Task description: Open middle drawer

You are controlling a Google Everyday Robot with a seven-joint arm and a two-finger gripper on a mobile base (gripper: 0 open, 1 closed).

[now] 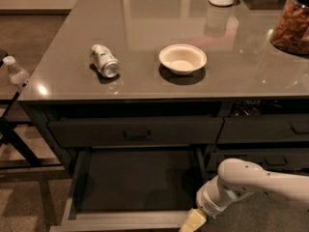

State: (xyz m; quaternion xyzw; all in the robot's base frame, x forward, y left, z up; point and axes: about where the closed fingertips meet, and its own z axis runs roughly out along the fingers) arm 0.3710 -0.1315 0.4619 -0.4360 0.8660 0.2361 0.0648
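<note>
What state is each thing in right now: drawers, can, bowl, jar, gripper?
middle drawer: pulled out, nothing visible in its tray.
top drawer: closed.
can: lying on its side on the countertop.
bowl: upright, empty.
jar: upright, brown contents inside.
gripper: low, at the right end of the middle drawer's front.

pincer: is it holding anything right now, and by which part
It cannot be told. The pincer sits low at the right end of the open middle drawer's front edge, cut off by the picture's bottom edge.
</note>
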